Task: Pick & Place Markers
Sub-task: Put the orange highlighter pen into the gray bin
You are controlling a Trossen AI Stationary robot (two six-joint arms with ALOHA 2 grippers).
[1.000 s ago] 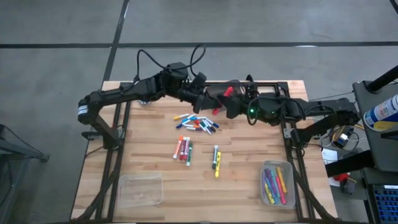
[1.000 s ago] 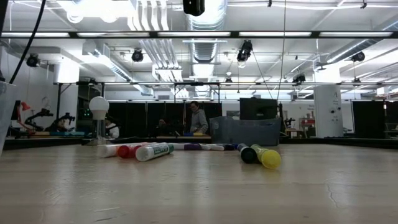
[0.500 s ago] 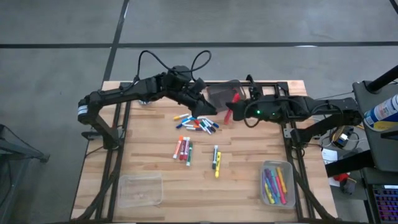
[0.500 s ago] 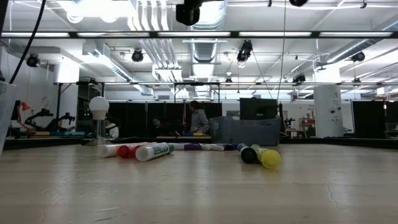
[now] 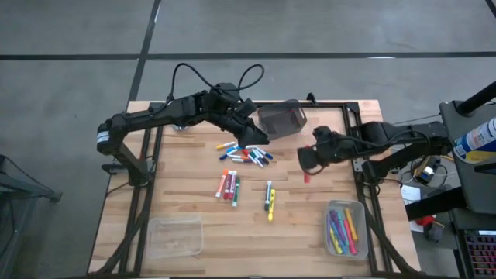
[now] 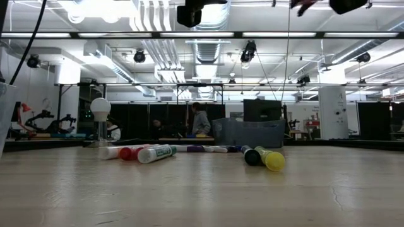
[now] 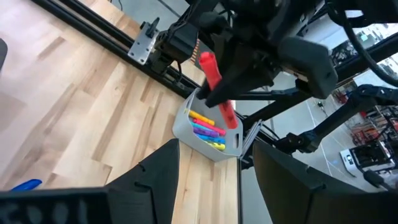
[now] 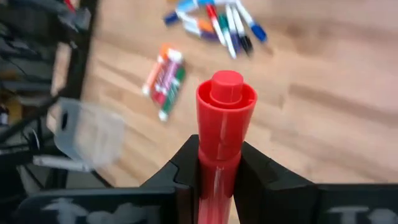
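My right gripper [image 5: 307, 166] hangs above the table's right half, shut on a red marker [image 8: 224, 118]. That marker also shows in the left wrist view, as the red marker [image 7: 217, 93]. My left gripper [image 5: 260, 138] is open in the air over the far middle, with nothing between its fingers [image 7: 155, 180]. Below it a loose heap of markers [image 5: 245, 153] lies flat on the wood. A cluster of markers [image 5: 228, 184] and a pair of markers [image 5: 269, 198] lie nearer the front. In the low view several markers [image 6: 154, 152] lie on the table. My right gripper pinches the red marker's barrel [image 8: 217, 158] between its two fingers, and the marker lies across the fingers. Its stepped end [image 8: 227, 87] sticks out from between the fingers. The fingers slant downward from the table's right side. The marker is lifted clear of the table.
A dark mesh bin [image 5: 280, 118] stands at the far edge between the arms. A clear tray [image 5: 345, 227] holding several markers sits near the front right, and another clear tray [image 5: 176, 235] near the front left. Black frame rails [image 5: 147, 186] run along both table sides.
My right gripper has carried the red marker away from my left gripper, toward the table's right and near edge. It has come lower and tipped from nearly level to pointing steeply down. My left gripper has stayed over the heap, without the marker.
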